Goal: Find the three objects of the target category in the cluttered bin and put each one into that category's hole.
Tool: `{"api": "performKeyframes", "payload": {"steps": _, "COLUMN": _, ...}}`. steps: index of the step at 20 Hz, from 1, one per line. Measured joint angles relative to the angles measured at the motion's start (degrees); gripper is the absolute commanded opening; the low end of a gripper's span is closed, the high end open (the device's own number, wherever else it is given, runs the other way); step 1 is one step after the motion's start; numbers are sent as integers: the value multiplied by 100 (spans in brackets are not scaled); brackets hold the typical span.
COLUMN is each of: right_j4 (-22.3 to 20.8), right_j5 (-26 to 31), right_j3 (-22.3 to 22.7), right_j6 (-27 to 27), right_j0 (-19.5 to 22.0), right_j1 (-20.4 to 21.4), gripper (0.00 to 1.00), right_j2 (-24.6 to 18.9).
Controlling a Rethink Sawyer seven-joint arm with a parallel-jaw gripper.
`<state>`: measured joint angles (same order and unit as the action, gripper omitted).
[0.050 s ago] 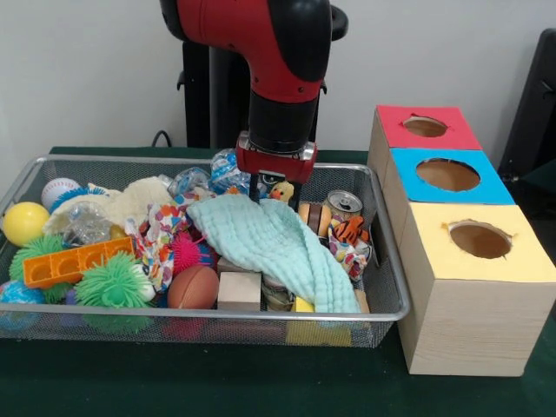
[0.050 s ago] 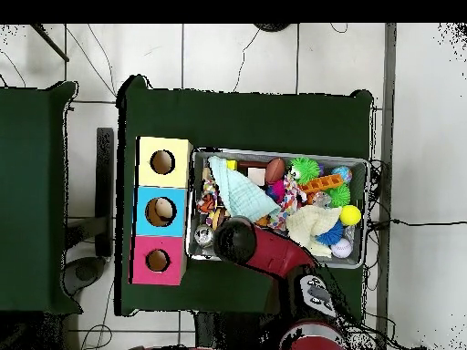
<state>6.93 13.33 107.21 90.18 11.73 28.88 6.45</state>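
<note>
My gripper (image 1: 271, 193) is lowered into the back middle of the wire mesh bin (image 1: 208, 314), just behind a crumpled mint-green cloth (image 1: 269, 239). A small yellow duck-like toy (image 1: 281, 191) shows right beside it; it is not held. To its right lie a drink can (image 1: 343, 203) and a striped orange tiger toy (image 1: 350, 230). The sorting box to the right has a red hole section (image 1: 395, 130), a blue one (image 1: 495, 187) and a yellow one (image 1: 434, 234). In the overhead view the red arm (image 2: 239, 239) covers the gripper above the bin (image 2: 367, 182).
The bin also holds a brown football (image 1: 193, 287), wooden blocks (image 1: 239, 289), green spiky balls (image 1: 113, 282), an orange brick (image 1: 74, 262), a yellow ball (image 1: 24, 222), a baseball (image 1: 57, 191) and a cream plush (image 1: 130, 201). Green table cloth surrounds it.
</note>
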Motion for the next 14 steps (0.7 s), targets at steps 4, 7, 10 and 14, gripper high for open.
{"api": "performKeyframes", "payload": {"steps": 4, "right_j4": 1, "right_j5": 439, "right_j3": 15, "right_j6": 0, "right_j0": 0, "right_j1": 74, "gripper": 100, "right_j2": 6}}
{"api": "performKeyframes", "payload": {"steps": 7, "right_j4": 1, "right_j5": 701, "right_j3": 50, "right_j6": 0, "right_j0": 0, "right_j1": 96, "gripper": 100, "right_j2": 6}}
{"api": "performKeyframes", "payload": {"steps": 10, "right_j4": -1, "right_j5": 788, "right_j3": 109, "right_j6": 0, "right_j0": 0, "right_j1": 93, "gripper": 100, "right_j2": 6}}
{"api": "performKeyframes", "payload": {"steps": 14, "right_j4": 0, "right_j5": 788, "right_j3": 189, "right_j6": 0, "right_j0": 0, "right_j1": 85, "gripper": 100, "right_j2": 5}}
